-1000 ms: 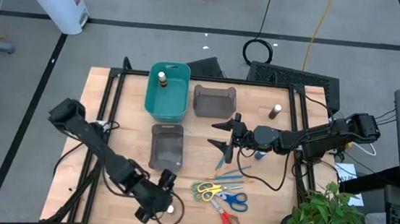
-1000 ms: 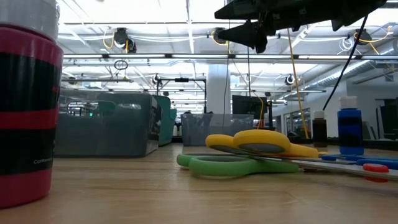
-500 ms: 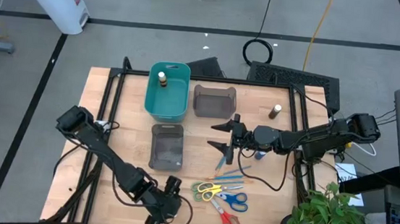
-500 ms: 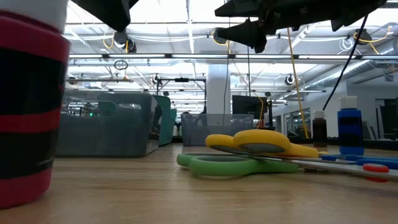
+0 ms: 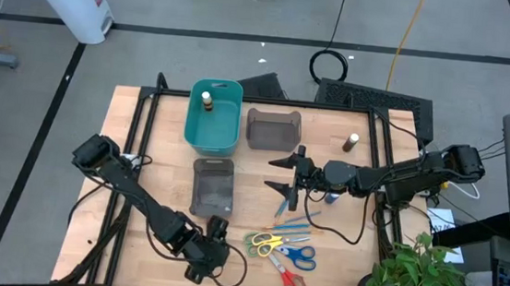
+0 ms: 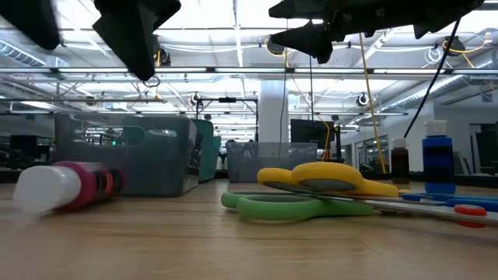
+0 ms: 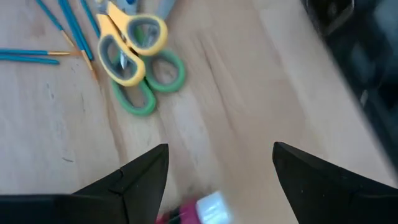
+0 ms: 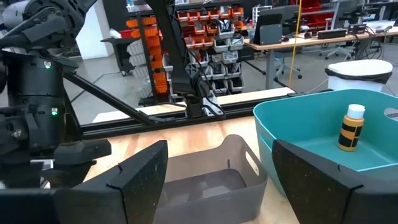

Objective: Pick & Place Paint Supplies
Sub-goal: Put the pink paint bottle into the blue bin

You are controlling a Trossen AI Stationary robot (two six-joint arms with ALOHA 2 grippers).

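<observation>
Paint bottle [image 6: 66,187], red with a white cap, lies on its side on the wood at the table's near edge, and the left gripper [image 6: 93,35] hangs right above it with fingers spread wide, nothing between them! The left wrist view catches the bottle [image 7: 202,210] peeking in just between the two dark fingers [image 7: 140,180]. From above, the left gripper [image 5: 208,255] sits low by the front edge, just left of the scissors.

Scissors, four pairs, fan out on the table: green, yellow [image 5: 263,244], blue [image 5: 299,255] and red [image 5: 289,281], close together. Thin blue brushes [image 5: 294,225] lie just behind them, toward the right gripper.

Right gripper [image 5: 287,174] hovers mid-table, fingers wide apart and empty, beside the grey bin [image 5: 272,129]. Its wrist view looks into that grey bin [image 8: 205,177], with the teal bin [image 8: 323,143] next to it.

Brown bottle [image 5: 207,100] stands upright inside the teal bin [image 5: 228,136]; a second grey bin [image 5: 212,186] sits in front of that one. Another brown bottle [image 5: 351,143] stands on the table's far right, and a blue bottle [image 6: 437,163] stands upright beside it in the low view.
</observation>
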